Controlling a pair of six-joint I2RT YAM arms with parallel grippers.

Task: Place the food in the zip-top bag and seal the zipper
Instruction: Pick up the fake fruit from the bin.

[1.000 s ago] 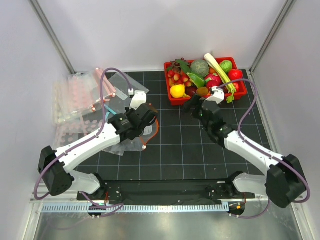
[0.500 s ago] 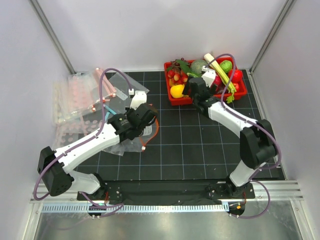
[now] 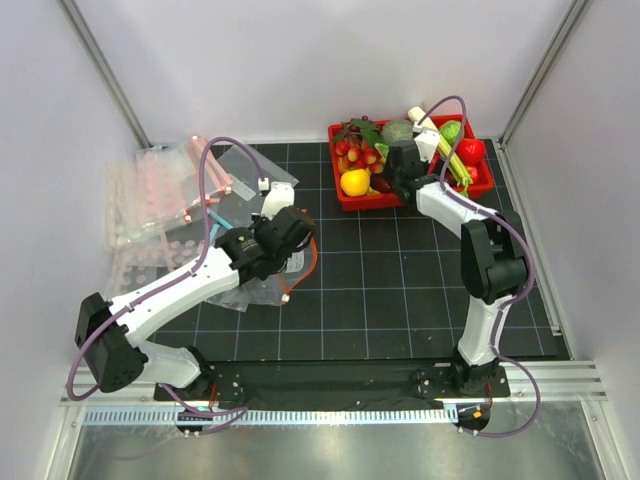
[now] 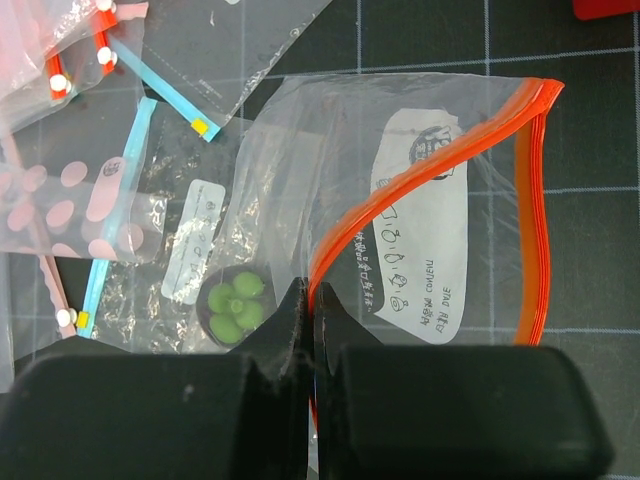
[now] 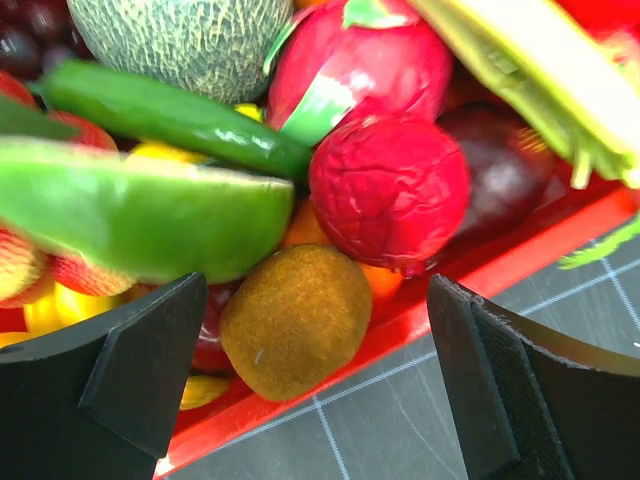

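"How far along?"

"Barely started. At nine o'clock the left gripper point(image 4: 311, 318) is pinched tight on the bag point(image 4: 440, 190) at its zipper point(image 4: 536, 210). One fruit is inside."

"And the food point(image 3: 355, 182)?"

"All but one in the tray point(image 5: 545, 248) at one o'clock. The right gripper point(image 5: 320, 365) hangs over it, spread wide and empty."

Clear crinkled plastic zip-top bag point(image 4: 480, 130), glossy red plastic tray point(image 3: 350, 203), fuzzy matt brown fruit point(image 5: 295, 320)

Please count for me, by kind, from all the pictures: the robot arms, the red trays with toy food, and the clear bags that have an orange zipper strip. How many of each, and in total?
Robot arms: 2, the left arm and the right arm
Red tray of toy food: 1
Clear bag with an orange zipper strip: 1
Total: 4
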